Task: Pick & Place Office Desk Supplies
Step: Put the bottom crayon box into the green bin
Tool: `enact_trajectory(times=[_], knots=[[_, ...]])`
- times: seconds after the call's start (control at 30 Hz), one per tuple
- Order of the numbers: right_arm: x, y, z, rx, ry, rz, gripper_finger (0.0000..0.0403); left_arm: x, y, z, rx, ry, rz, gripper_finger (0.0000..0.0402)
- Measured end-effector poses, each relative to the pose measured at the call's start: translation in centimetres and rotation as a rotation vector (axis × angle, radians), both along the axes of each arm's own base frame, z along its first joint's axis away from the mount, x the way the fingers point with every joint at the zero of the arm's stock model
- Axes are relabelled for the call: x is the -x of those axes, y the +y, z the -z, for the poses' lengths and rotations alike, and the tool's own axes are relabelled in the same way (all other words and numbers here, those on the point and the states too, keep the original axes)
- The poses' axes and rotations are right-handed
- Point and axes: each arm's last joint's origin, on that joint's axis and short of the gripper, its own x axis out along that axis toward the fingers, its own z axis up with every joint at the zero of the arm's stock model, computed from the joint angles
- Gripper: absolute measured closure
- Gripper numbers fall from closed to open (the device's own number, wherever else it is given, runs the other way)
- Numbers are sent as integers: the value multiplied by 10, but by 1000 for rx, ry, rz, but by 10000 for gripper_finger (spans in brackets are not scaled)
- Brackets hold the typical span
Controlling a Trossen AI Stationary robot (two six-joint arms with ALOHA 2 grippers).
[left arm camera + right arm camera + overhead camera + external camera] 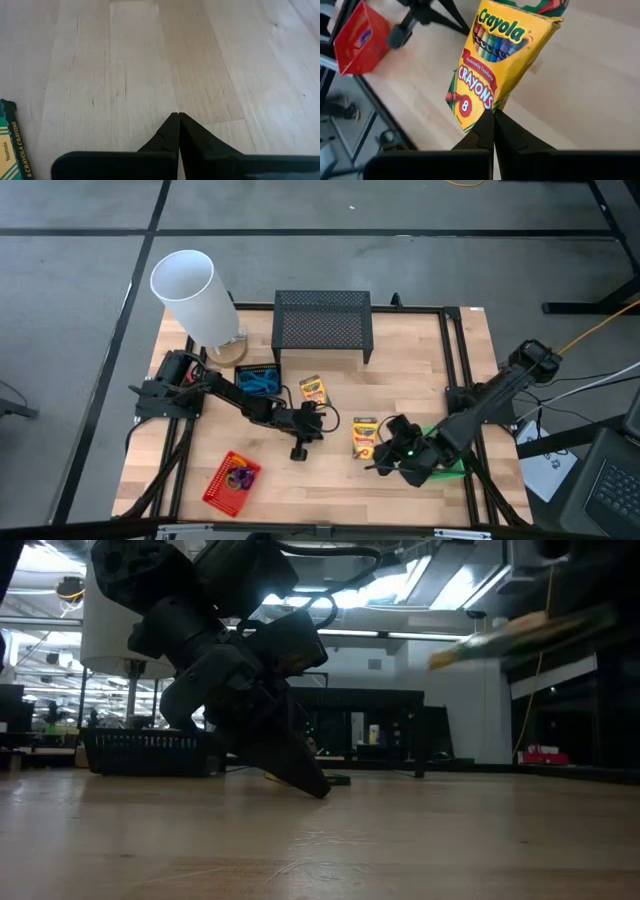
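Observation:
My right gripper is shut on a yellow-and-green crayon box, which also shows near the table's front right and, blurred, high up in the low view. A second crayon box lies flat at the table's middle. My left gripper is shut with nothing in it, its tips low over bare wood. A black basket holds blue scissors. A red basket holds purple and orange loops. A green basket lies partly hidden under my right arm. My right gripper pinches the crayon box between its two fingers at the edge of one long side, beside the printed "8". The fingers come slanting down from the table's right. The box sticks out beyond the fingertips, printed face toward the camera, lifted clear of the wood.
A big white cylinder stands at the far left. A wide black mesh stand sits at the far middle. The edge of a crayon box lies close beside my left gripper. Bare wood stretches along the near edge between the two grippers.

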Motion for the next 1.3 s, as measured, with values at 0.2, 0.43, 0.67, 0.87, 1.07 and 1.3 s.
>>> enact_trajectory(times=[0.2,0.43,0.67,0.87,1.07,1.3], knots=[[33,-12,-20,-82,128,6,403,0,0,0,0,1,4,399],[68,-17,-34,-156,253,0,403,0,0,0,-2,1,10,400],[92,-12,-38,-216,347,-10,403,0,0,0,6,3,21,399],[114,-7,-35,-222,453,39,403,0,-1,0,4,3,24,399],[127,-5,-34,-199,508,27,403,0,-1,0,0,2,29,400],[131,-14,-31,-86,580,61,403,0,0,0,-1,2,29,398]])
